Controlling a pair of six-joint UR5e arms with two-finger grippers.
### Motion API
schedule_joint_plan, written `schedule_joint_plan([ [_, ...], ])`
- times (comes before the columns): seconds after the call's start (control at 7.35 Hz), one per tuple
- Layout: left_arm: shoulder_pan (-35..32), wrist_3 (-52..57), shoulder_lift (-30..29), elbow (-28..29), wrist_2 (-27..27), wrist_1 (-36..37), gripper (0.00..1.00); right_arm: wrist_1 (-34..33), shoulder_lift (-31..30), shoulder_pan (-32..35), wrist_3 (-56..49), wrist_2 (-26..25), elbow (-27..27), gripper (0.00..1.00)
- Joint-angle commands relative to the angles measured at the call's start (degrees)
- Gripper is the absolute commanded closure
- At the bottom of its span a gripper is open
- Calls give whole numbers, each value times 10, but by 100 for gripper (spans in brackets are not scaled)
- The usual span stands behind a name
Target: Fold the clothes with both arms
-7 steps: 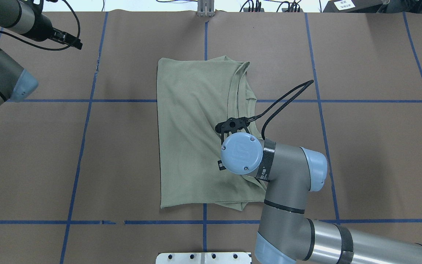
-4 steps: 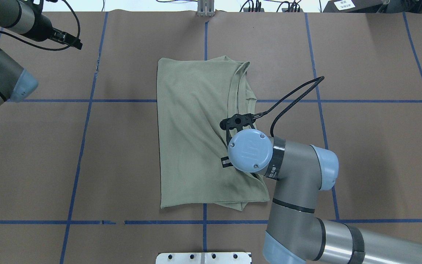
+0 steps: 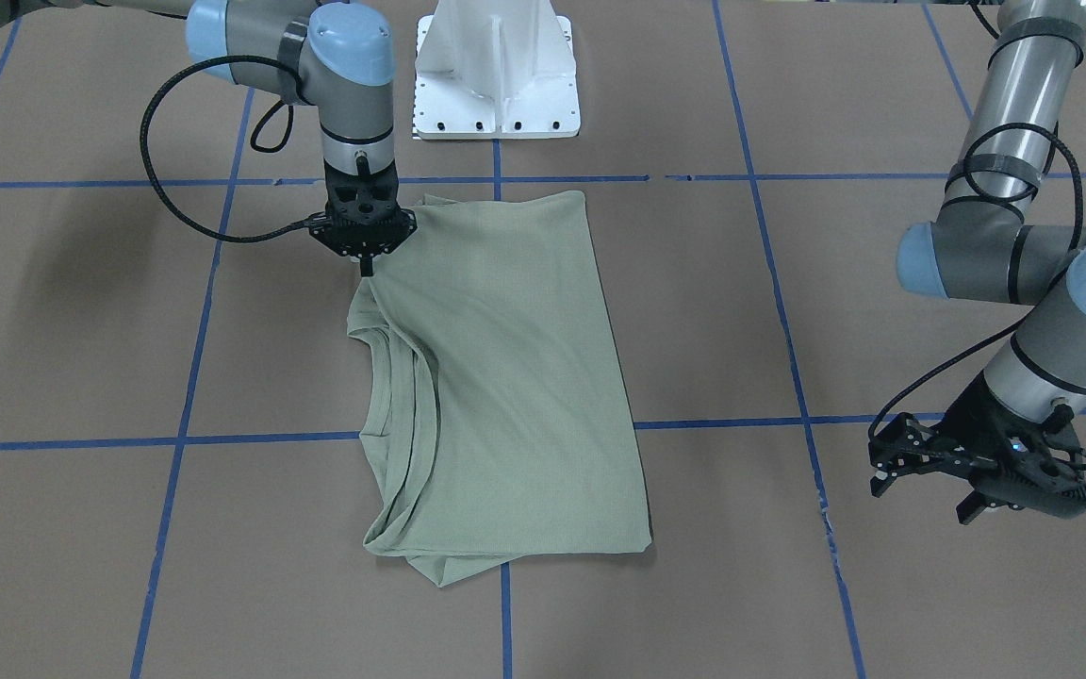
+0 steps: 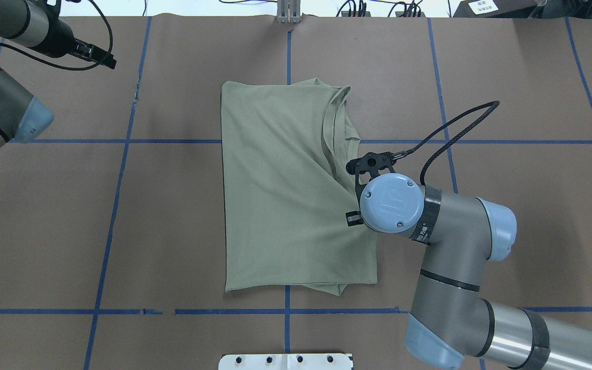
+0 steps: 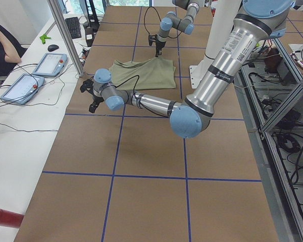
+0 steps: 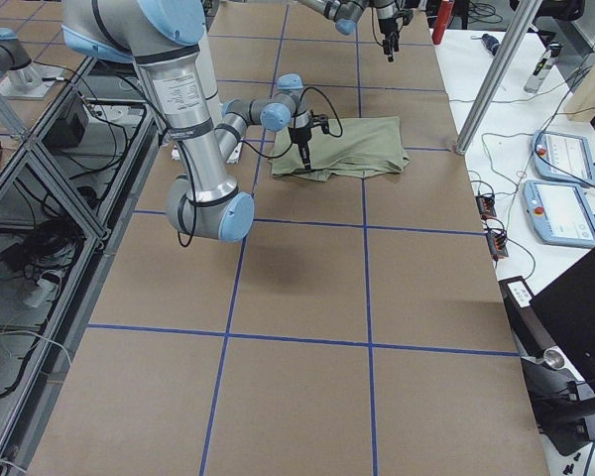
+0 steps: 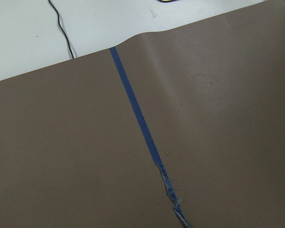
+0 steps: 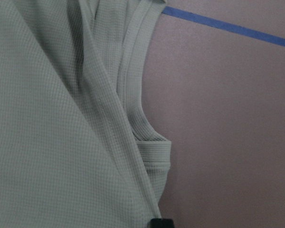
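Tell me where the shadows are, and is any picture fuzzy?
Front-facing view: a soft grey shadow lies on the table beside the right arm. Overhead view: even light, no glare. Right wrist view: very close, the shirt fills most of it and its knit weave shows. Left wrist view: the white strip at the top looks washed out.

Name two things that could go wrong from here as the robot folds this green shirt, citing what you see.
1. The right gripper touches the shirt at its neck-side edge, and creases fan out from that spot. A sideways pull there may drag the folded layers askew.
2. The left gripper hangs far off over the table, so nothing pins the opposite side. The whole shirt might slide instead of folding.
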Motion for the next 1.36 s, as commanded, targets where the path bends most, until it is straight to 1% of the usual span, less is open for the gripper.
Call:
schedule_joint_plan([
  [0.0,0,0,0,-2,0,0,0,2,-15,-1,7,-3,1,2],
  [0.14,0,1,0,-2,0,0,0,4,-8,-1,7,-4,0,0],
  [0.27,0,1,0,-2,-1,0,0,6,3,20,5,-2,-1,0],
  [0.41,0,-1,0,-4,-4,1,0,6,33,49,6,2,-11,0],
  [0.54,0,-26,0,-15,-31,1,0,11,47,65,7,13,-12,0],
  [0.68,2,-95,8,-50,-57,2,0,79,37,74,33,39,-12,0],
  [0.82,17,-176,37,-118,-59,3,0,152,12,73,89,52,-9,0],
  [0.95,53,-250,78,-196,-56,4,0,210,-18,73,132,64,8,0],
  [1.09,98,-320,115,-262,-49,4,0,250,-58,69,187,66,34,0],
  [1.22,151,-394,150,-328,-14,3,0,312,-105,54,241,63,53,0],
])
